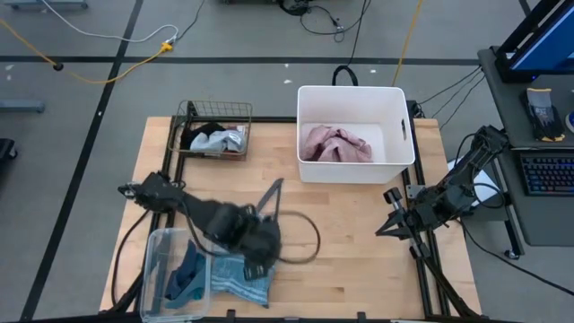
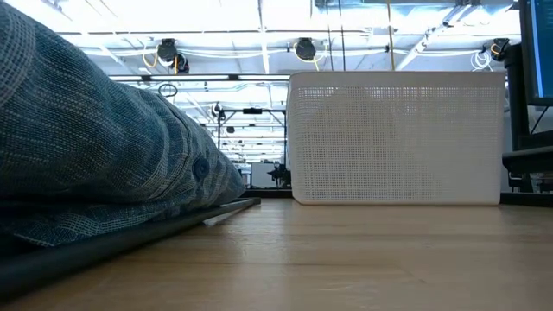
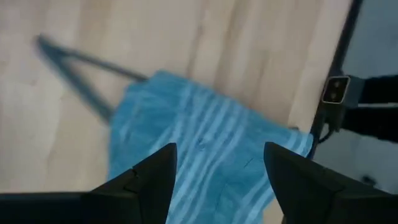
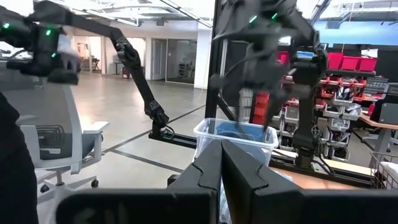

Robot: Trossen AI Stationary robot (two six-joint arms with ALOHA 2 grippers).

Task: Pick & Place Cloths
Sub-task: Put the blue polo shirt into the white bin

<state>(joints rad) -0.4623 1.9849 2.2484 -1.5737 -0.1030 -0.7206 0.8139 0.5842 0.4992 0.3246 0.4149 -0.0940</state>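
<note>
A blue-striped cloth (image 1: 240, 278) lies flat on the table's near edge, beside a clear bin (image 1: 152, 269); it fills the left of the low view (image 2: 86, 147). My left gripper (image 1: 255, 254) moves part open high above it, fingers on either side of its middle (image 3: 211, 149), touching nothing. A teal-blue cloth (image 1: 186, 274) sits in the clear bin. A pink cloth (image 1: 334, 144) lies in the white bin (image 1: 309, 170). Black and grey cloths (image 1: 213, 138) fill a wire basket (image 1: 215, 109). My right gripper (image 1: 386, 229) waits shut near the table's right edge (image 4: 221, 177).
The striped cloth's thin grey-blue strap (image 1: 285, 229) lies in a loop on the table just beyond it, partly under my left arm; the strap shows in the low view (image 2: 130, 235) and the left wrist view (image 3: 74, 68). Bare wood lies between the strap and my right arm.
</note>
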